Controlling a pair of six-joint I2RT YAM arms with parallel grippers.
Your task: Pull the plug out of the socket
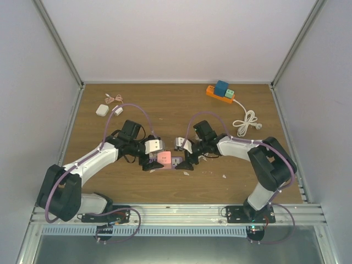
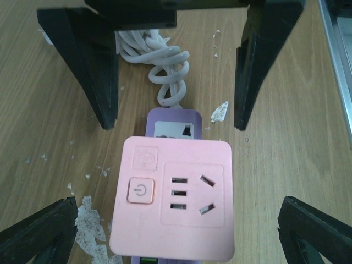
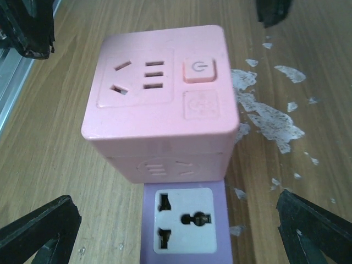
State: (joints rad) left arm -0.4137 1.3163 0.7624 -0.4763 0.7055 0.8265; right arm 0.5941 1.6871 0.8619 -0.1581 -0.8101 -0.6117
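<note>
Left gripper point(image 2: 176, 235), right gripper point(image 3: 176, 234) wide open, empty. Risk: purple strip point(image 3: 184, 220) lifts with pink plug point(image 2: 176, 192) unless pinned; grip slips.

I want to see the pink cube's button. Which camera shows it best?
The left wrist view: the button on the pink cube is sharp and seen nearly straight on. The right wrist view shows it too, more slanted. From the top, the cube is tiny; no button shows.
</note>
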